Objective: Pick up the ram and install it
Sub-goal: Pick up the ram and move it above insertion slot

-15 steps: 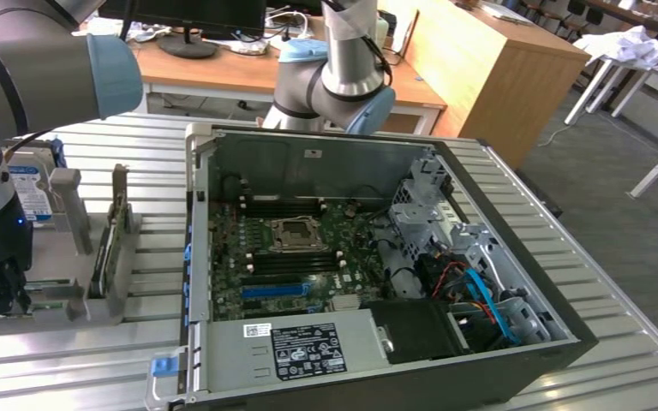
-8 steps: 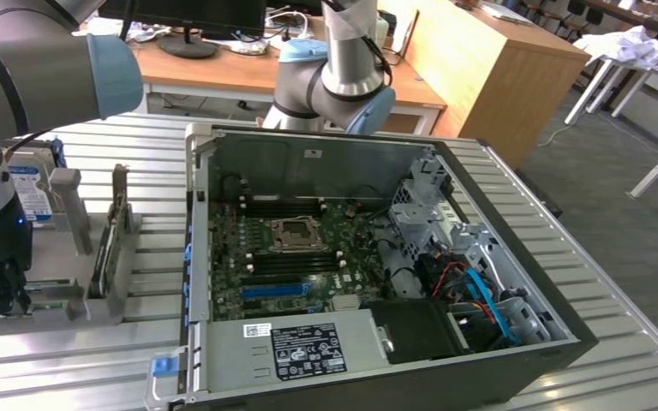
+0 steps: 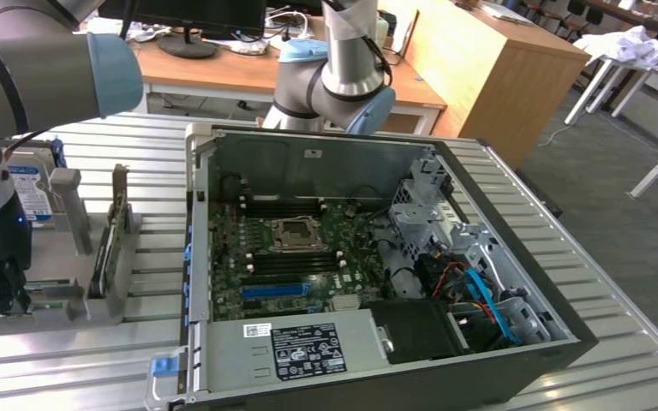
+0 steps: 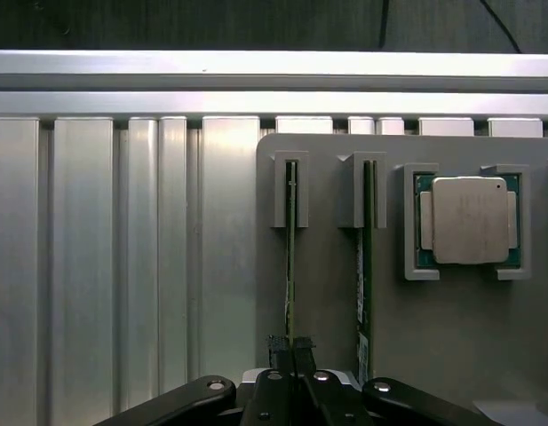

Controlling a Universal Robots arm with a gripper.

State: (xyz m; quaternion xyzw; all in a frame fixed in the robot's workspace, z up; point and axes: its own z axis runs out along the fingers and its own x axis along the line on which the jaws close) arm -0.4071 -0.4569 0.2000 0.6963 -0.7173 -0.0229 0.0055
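end effector: pinched closed on the ram | ram: standing on edge in grey holder slot

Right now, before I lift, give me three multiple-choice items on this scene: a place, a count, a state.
1. Where is the ram? A on edge in a holder slot; B in the motherboard; C flat on the table.
2. How many sticks stand in the holder? A one; B two; C four.
3. The gripper is: A wide open; B shut on the ram; C holding the processor.
Answers: 1 A, it stands in the grey holder's slot. 2 B, a second stick stands beside it. 3 B, it is closed on the stick's edge.
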